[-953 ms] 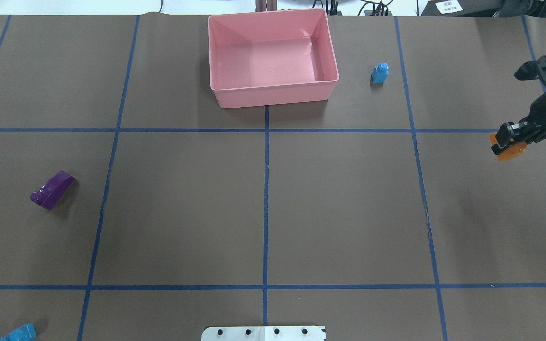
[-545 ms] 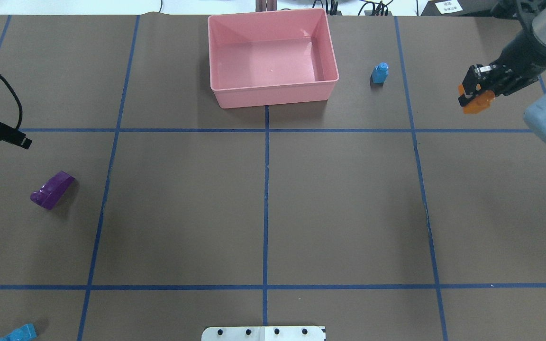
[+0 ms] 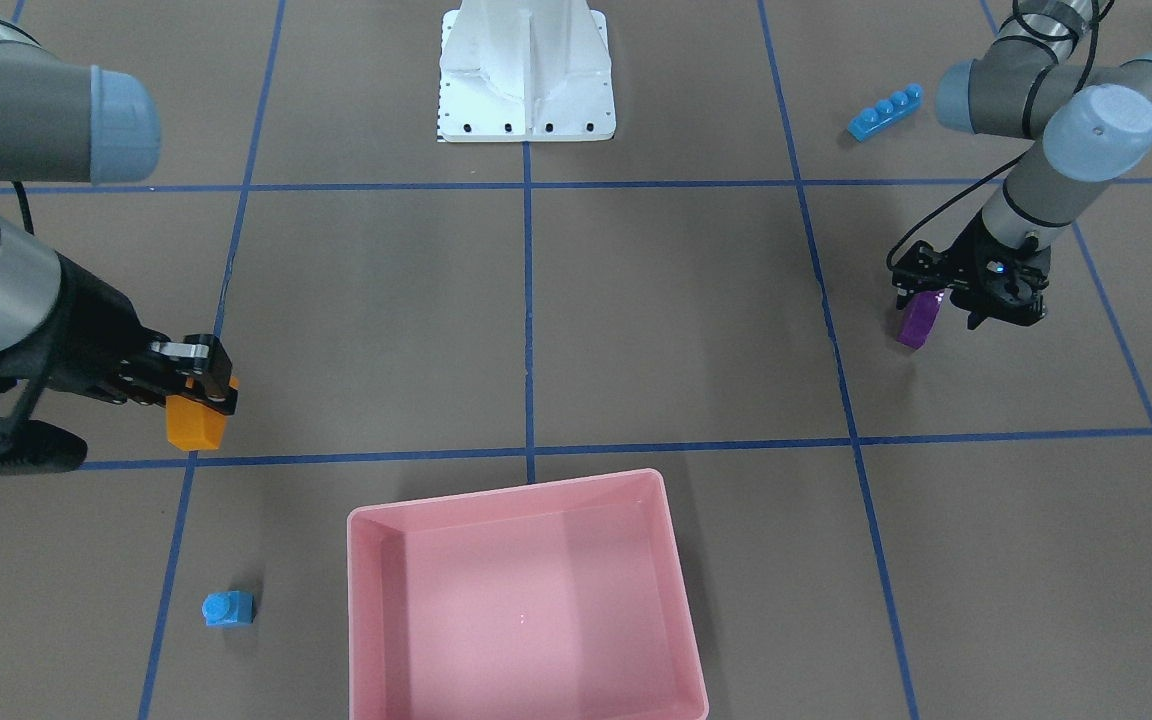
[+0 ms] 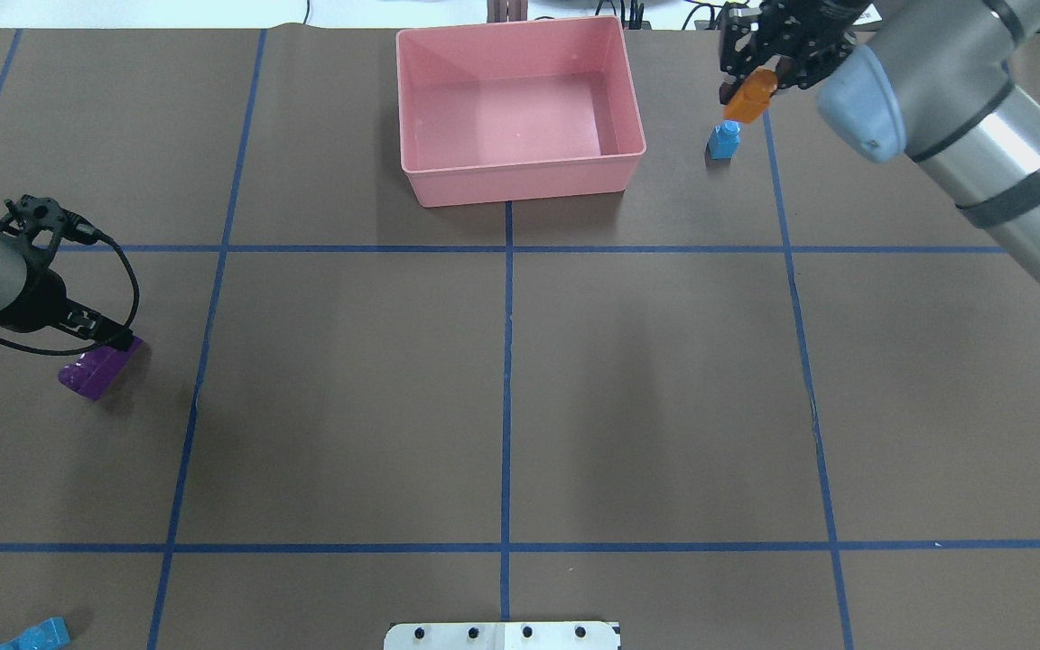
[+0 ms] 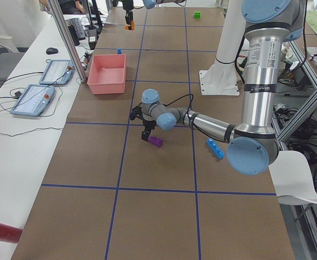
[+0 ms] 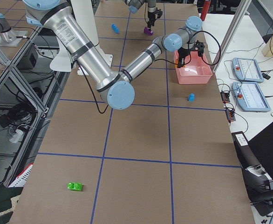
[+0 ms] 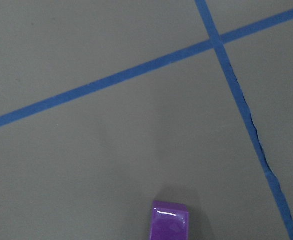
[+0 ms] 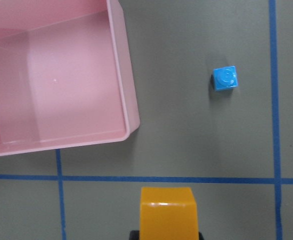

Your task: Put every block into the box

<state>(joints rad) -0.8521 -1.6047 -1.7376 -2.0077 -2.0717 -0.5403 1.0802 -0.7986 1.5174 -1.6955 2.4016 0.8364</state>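
My right gripper [image 4: 748, 88] is shut on the orange block [image 4: 750, 97] and holds it above the table, just beyond the small blue block [image 4: 724, 140] and right of the pink box [image 4: 520, 185]. In the right wrist view the orange block [image 8: 166, 212] is at the bottom, with the box [image 8: 129, 100] at upper left and the small blue block [image 8: 225, 79] at upper right. My left gripper [image 4: 114, 343] looks open and hangs right over the purple block [image 4: 88, 372], which lies on the table [image 7: 170, 222]. The long blue block [image 4: 32, 636] lies near left. The green block [image 6: 74, 186] lies far out on my right.
The white robot base [image 3: 526, 75] stands at the table's near middle edge. Blue tape lines [image 4: 506, 361] split the brown table into squares. Operator tablets [image 6: 250, 95] lie on a white bench beyond the box side.
My right gripper has carried the orange block from the right edge up and left to a spot beside the box. My left gripper has come in from the left edge to the purple block.
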